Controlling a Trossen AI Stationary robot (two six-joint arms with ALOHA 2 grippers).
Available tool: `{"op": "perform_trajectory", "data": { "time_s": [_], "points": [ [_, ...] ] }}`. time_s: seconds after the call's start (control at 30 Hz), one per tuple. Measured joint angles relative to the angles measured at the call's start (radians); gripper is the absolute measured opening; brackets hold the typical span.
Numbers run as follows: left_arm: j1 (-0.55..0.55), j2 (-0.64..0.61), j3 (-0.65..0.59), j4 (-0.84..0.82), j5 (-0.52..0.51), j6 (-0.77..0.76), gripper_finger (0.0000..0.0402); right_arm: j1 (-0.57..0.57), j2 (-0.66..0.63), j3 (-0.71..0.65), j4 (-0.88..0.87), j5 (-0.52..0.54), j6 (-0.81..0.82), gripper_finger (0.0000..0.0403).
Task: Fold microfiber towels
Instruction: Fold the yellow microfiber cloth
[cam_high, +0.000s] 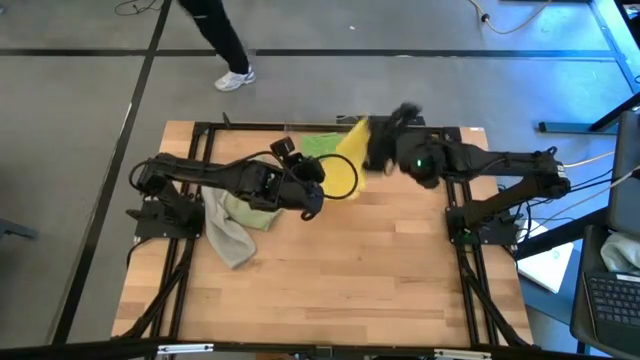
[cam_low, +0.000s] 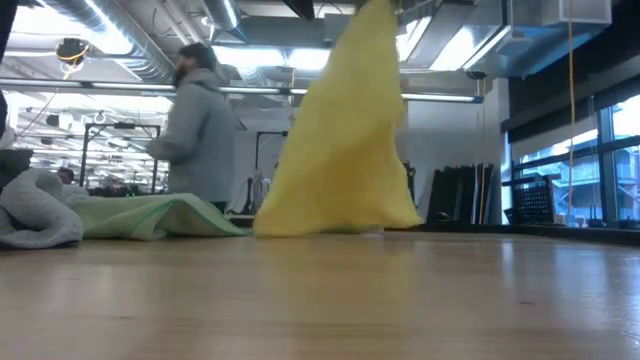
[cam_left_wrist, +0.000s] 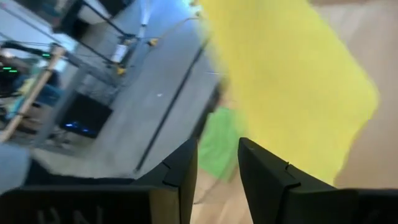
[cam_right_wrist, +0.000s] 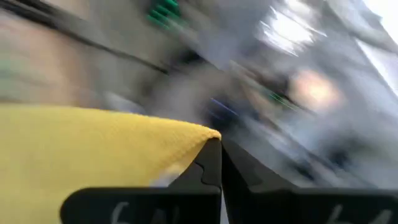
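Our right hand (cam_right_wrist: 214, 163) is clenched on a corner of the soft yellow microfiber towel (cam_high: 350, 160), holding it high over the far middle of the wooden bench (cam_high: 380, 270). From the low view the cloth hangs as a tall drape whose bottom edge brushes the bench top. Our left hand (cam_left_wrist: 217, 171) sits near the middle of the bench, just beside the hanging yellow cloth, its fingers slightly parted with nothing between them.

Outward from there, the bright green microfiber towel (cam_high: 320, 143) lies neatly folded at the far edge, partly behind the yellow one. The pale sage green towel (cam_high: 248, 210) lies rumpled under our left arm, and the grey towel (cam_high: 228, 232) sits bunched beside it toward the left side.

We judge the task partly done: only the bright green towel shows a neat fold, and none is stacked. The yellow one is only lifted and would need laying flat before folding; the sage green and grey ones are unfolded heaps.

A person in a grey hooded top (cam_low: 200, 125) stands beyond the bench.
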Motion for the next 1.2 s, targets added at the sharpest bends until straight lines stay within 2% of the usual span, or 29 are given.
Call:
{"op": "perform_trajectory", "data": {
  "time_s": [0.03,0.07,0.13,0.17,0.2,0.3,0.33,0.4,0.5,0.6,0.67,0.73,0.83,0.9,0.97,1.13,1.2],
  "points": [
    [-0.001,0.004,0.000,0.000,0.018,0.003,0.0109,-0.020,0.002,0.002,0.020,0.057,-0.028,0.0000],
    [-0.005,0.006,-0.001,-0.001,0.037,0.010,0.0109,-0.036,0.002,0.002,0.019,0.038,-0.043,0.0000],
    [-0.011,0.013,0.001,0.004,0.059,0.021,0.0109,-0.047,-0.004,0.001,-0.013,-0.135,-0.029,0.0000],
    [-0.014,0.018,0.001,0.007,0.064,0.027,0.0109,-0.049,-0.005,0.000,-0.017,-0.195,0.004,0.0000],
    [-0.018,0.022,0.000,0.001,0.067,0.037,0.0109,-0.050,-0.005,0.000,-0.007,-0.212,0.037,0.0000],
    [-0.019,0.040,-0.001,0.006,0.068,0.061,0.0107,-0.061,-0.006,0.002,-0.010,-0.088,0.058,0.0000],
    [-0.018,0.042,-0.001,-0.001,0.067,0.076,0.0107,-0.070,-0.004,0.002,-0.023,-0.082,0.063,0.0000],
    [-0.015,0.054,0.001,0.008,0.074,0.109,0.0107,-0.076,-0.004,0.001,-0.064,-0.133,0.103,0.0000],
    [-0.012,0.076,-0.001,0.017,0.170,0.175,0.0107,-0.077,-0.013,0.001,-0.084,-0.225,0.157,0.0000],
    [-0.006,0.115,-0.004,0.088,0.300,0.250,0.0106,-0.080,-0.023,0.001,-0.057,-0.256,0.163,0.0000],
    [-0.006,0.142,-0.025,0.175,0.318,0.294,0.0106,-0.080,-0.039,0.001,-0.025,-0.273,0.156,0.0000],
    [-0.011,0.168,-0.071,0.225,0.249,0.312,0.0106,-0.074,-0.062,0.001,0.001,-0.283,0.152,0.0000],
    [-0.028,0.190,-0.164,0.278,-0.019,0.299,0.0106,-0.070,-0.116,0.001,-0.007,-0.308,0.163,0.0001],
    [-0.040,0.190,-0.238,0.363,-0.169,0.296,0.0106,-0.071,-0.155,0.001,-0.002,-0.354,0.199,0.0001],
    [-0.050,0.190,-0.321,0.548,-0.200,0.353,0.0106,-0.073,-0.189,0.002,0.007,-0.410,0.237,0.0001],
    [-0.050,0.191,-0.524,1.107,-0.035,0.580,0.0106,-0.073,-0.216,0.002,0.012,-0.434,0.275,0.0001],
    [-0.048,0.193,-0.580,1.316,-0.012,0.671,0.0106,-0.067,-0.211,0.002,0.000,-0.444,0.279,0.0001]
  ]
}}
